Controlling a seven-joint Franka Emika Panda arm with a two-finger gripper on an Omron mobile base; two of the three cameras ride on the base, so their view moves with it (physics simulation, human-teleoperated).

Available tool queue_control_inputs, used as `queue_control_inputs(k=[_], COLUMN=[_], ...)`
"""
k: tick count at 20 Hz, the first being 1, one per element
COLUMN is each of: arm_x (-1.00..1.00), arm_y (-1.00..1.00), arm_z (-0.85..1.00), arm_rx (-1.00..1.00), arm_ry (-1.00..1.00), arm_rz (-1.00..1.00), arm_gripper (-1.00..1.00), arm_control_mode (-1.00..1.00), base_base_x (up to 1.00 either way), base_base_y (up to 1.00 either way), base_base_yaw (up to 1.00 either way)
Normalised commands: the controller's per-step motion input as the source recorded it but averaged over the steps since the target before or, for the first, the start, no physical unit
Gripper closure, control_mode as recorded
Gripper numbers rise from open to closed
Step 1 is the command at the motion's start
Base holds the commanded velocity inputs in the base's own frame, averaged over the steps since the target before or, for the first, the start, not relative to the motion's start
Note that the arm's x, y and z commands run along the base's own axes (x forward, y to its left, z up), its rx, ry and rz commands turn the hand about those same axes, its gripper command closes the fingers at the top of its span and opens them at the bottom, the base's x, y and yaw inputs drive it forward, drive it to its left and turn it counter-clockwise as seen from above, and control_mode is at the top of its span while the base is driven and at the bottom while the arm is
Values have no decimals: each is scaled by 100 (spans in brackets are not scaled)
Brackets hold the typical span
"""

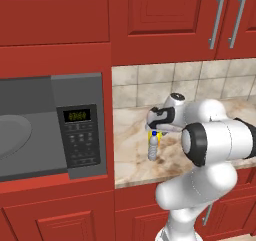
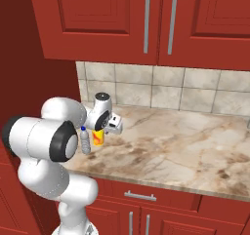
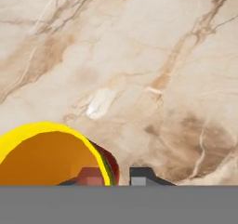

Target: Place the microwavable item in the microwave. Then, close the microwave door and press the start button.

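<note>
Marble counter (image 2: pixel 195 146), yellow tapered cup (image 2: pixel 98 138), red mark, tool (image 3: pixel 116 176) pinching its rim.

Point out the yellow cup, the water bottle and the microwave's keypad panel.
yellow cup (image 2: pixel 99 138): right base view, on its side wall beside the red mark.
water bottle (image 2: pixel 85 143): right base view, on its clear body.
keypad panel (image 1: pixel 82 141): left base view, on the button area.

arm: white jointed robot arm (image 1: pixel 210 140), reaching toward 10 o'clock in left base view | gripper: dark two-finger gripper (image 3: pixel 116 175), pointing down, fingers narrowly spaced
</note>
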Motion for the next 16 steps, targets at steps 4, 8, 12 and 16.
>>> queue_control_inputs(k=[4,8,12,16], arm_x=[-3,-35,-58,-81], arm_y=[0,-7,-18,-29], arm_z=[29,71,86,94], arm_rx=[-1,-3,-1,0], arm_ry=[-16,-28,-28,-16], arm_rz=[-5,-11,-14,-16], arm_gripper=[100,100,100,100], arm_control_mode=[-100,-100,-100,-100], base_base_x=[0,0,0,0], base_base_y=[0,0,0,0], base_base_yaw=[0,0,0,0])
